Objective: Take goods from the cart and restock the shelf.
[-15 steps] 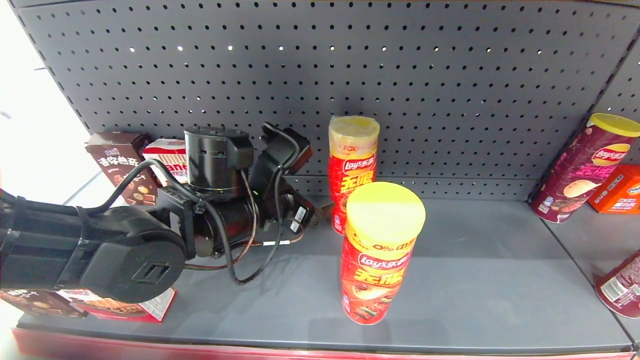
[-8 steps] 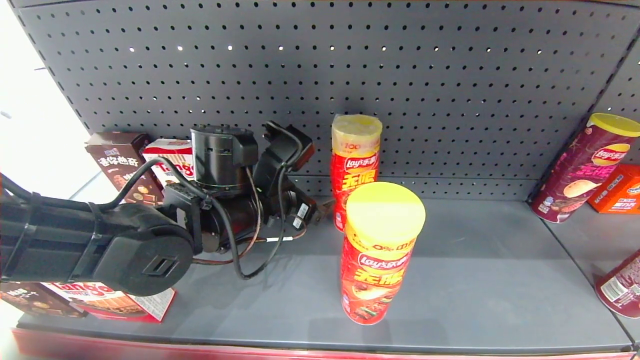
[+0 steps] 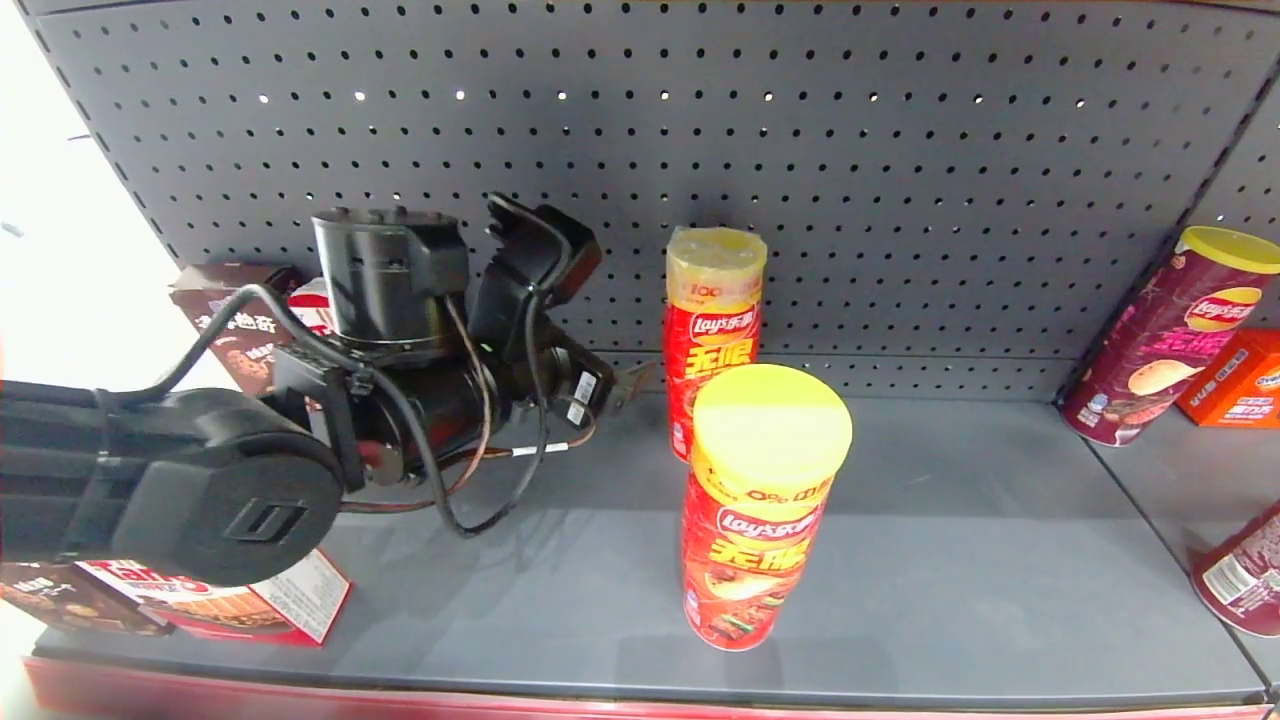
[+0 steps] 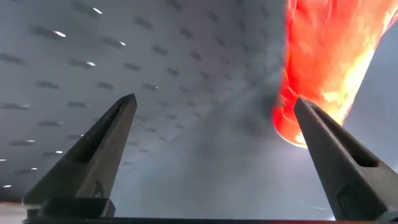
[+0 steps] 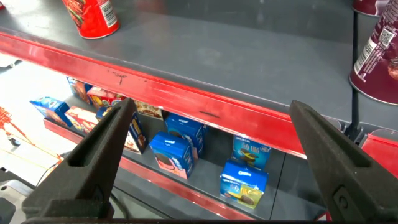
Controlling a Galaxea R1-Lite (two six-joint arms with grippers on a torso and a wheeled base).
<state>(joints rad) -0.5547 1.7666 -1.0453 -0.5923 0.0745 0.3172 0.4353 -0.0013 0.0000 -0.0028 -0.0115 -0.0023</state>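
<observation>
Centrally in the head view, standing upright on the grey metal shelf (image 3: 950, 560): rear red chip tube with yellow lid (image 3: 712, 330) against the pegboard, front red chip tube with yellow lid (image 3: 762, 510) nearer the edge. Just left of the rear one, not touching: black left gripper (image 3: 630, 375), spread wide, empty. Near the shelf's red front lip (image 5: 261, 121): right gripper (image 5: 210, 102), likewise spread, holding nothing.

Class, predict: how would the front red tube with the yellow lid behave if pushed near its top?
Tall and narrow, the front red tube would probably tip rather than slide. Once down, its round body would likely roll along the shelf.
</observation>
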